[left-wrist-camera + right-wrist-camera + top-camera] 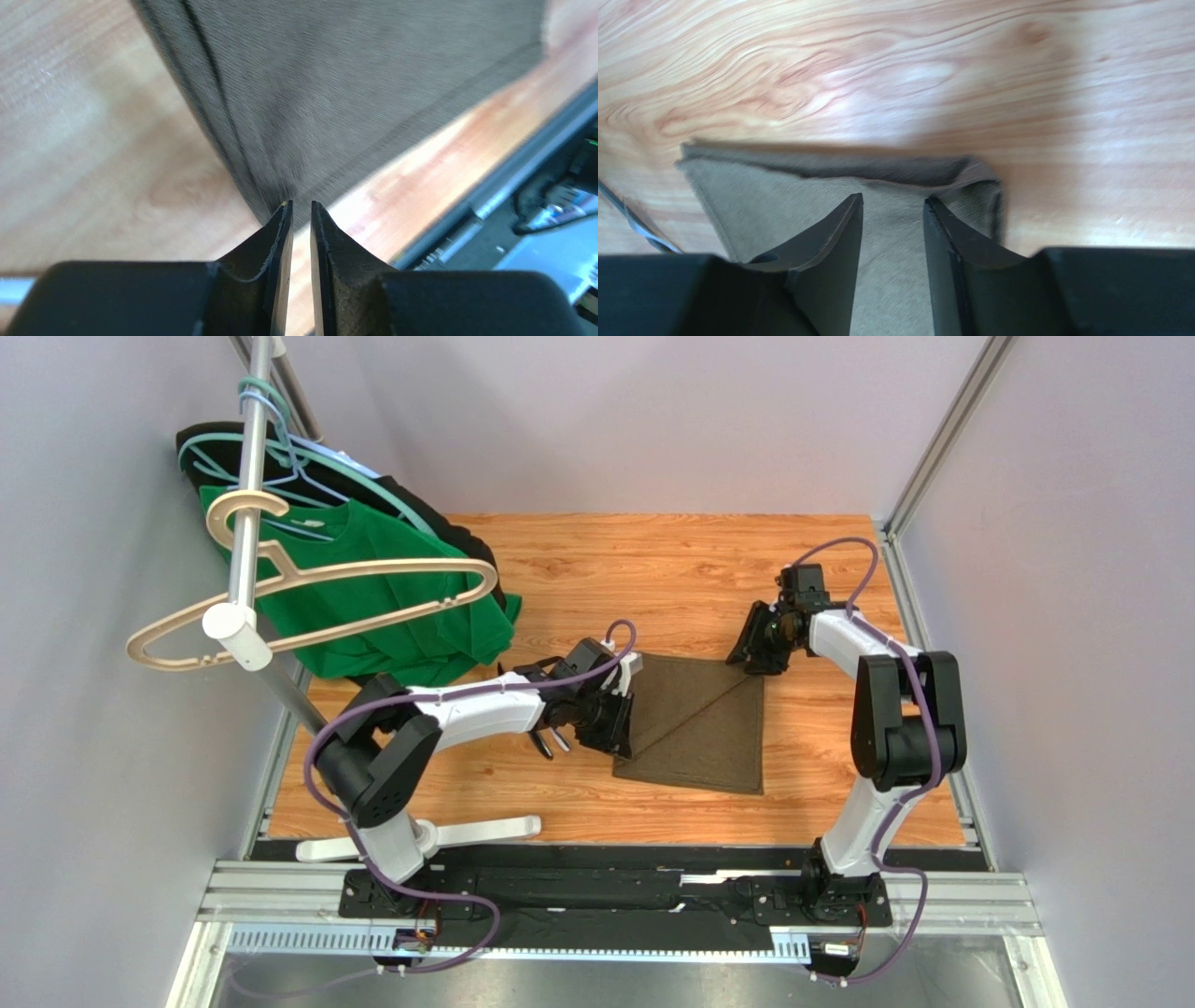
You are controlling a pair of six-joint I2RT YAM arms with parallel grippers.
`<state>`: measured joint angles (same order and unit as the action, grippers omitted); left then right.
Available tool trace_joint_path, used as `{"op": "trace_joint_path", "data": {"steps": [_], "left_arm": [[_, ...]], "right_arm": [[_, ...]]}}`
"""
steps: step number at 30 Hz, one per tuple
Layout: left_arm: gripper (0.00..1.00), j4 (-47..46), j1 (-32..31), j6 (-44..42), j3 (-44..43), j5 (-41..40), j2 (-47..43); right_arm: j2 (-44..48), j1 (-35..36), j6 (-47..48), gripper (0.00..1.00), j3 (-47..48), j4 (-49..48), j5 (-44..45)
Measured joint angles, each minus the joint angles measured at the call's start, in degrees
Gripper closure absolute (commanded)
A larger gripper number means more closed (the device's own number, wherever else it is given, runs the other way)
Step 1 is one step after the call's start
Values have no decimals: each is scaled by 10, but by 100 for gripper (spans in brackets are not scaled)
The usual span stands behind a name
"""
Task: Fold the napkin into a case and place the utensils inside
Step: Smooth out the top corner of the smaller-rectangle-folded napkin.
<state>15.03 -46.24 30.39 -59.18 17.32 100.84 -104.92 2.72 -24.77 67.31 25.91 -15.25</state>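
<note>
The olive-brown napkin lies flat on the wooden table, with a diagonal crease across it. My left gripper is at its left edge. In the left wrist view the jaws stand a narrow slit apart at a corner of the napkin, with the napkin's tip and wood showing between them. My right gripper is at the far right corner. In the right wrist view it is open, low over the doubled corner of the napkin. Slim dark utensils with pale ends peek out under the left wrist.
A green shirt and a black garment hang from hangers on a metal rack pole at the far left. The rack's white foot lies at the near left. The arms' mounting rail runs along the near edge.
</note>
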Motion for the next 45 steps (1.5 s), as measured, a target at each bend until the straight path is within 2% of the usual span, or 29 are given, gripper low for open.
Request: {"op": "trace_joint_path", "data": {"steps": [4, 7, 12, 14, 18, 22, 24, 25, 28, 32, 36, 37, 38, 39, 40, 44, 45], "left_arm": [[76, 15, -2, 6, -12, 10, -42], [78, 10, -2, 8, -32, 16, -38], [78, -19, -2, 10, 6, 9, -3], [79, -36, 0, 19, 42, 15, 6], [79, -68, -8, 27, 52, 22, 7], [71, -106, -42, 40, 49, 24, 18], [66, -108, -55, 44, 40, 25, 22], [57, -101, -58, 43, 36, 24, 22], [46, -63, -63, 39, 24, 7, 10], [41, 6, -55, 33, -2, -38, -44], [43, 22, -23, 45, -43, -70, -90], [44, 19, -13, 53, -50, -80, -97], [46, 16, -5, 60, -54, -92, -102], [47, 13, 2, 67, -57, -102, -104], [49, 9, 8, 74, -57, -113, -104], [50, -3, 9, 97, -57, -144, -98], [45, -9, 9, 103, -58, -147, -94]], "right_arm": [[48, 35, 0, 55, 3, 16, 2], [62, 54, -9, 56, 3, 3, -26], [28, 55, -14, 55, 0, -14, -41], [7, 52, -10, 55, -2, -15, -32], [-29, 47, 7, 55, 6, -16, -10], [-61, 45, 28, 54, 58, -12, 11], [-74, 47, 37, 48, 88, 3, 27], [-75, 50, 39, 45, 94, 8, 33], [-52, 67, 47, 16, 97, 48, 77], [56, 116, 50, 14, 50, 97, 134], [202, 184, 40, 23, -41, 101, 154], [233, 203, 35, 35, -68, 93, 150], [256, 217, 28, 40, -93, 87, 142], [268, 227, 20, 45, -113, 78, 133], [273, 234, 7, 55, -136, 61, 120], [248, 245, -42, 70, -216, -7, 65], [240, 247, -54, 71, -237, -21, 57]]}}
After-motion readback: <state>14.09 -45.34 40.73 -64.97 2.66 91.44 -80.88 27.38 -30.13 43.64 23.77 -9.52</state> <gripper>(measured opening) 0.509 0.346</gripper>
